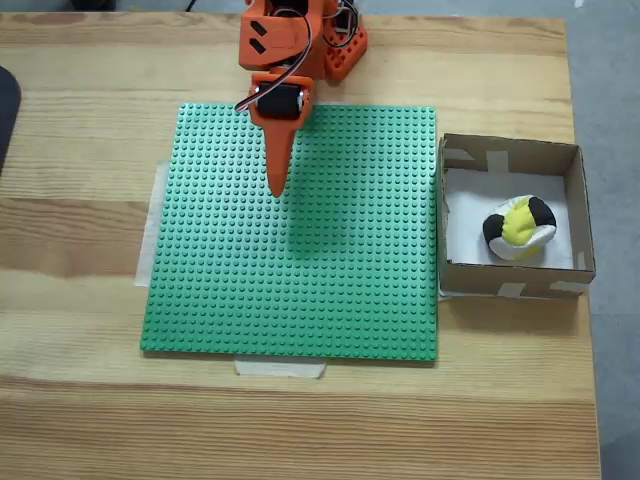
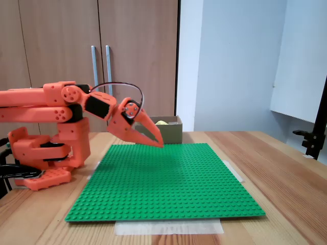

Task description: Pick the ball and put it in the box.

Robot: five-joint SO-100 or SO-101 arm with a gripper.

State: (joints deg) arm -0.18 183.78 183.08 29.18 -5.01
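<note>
step: looks done, ball [image 1: 519,228] already lies in box [image 1: 578,205], right-centre of top-down fixed view | gripper [image 1: 278,186] upper-centre over green baseplate [image 1: 300,290], jaws together, empty | next: probably just park arm | ball: small, squashy, yellow/black/white patches, on box's white floor

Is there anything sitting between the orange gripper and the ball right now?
Nothing loose lies between them. The gripper hangs over the green studded baseplate, while the ball already lies inside the box. Only the box's near cardboard wall separates them, and the box has no lid.
</note>
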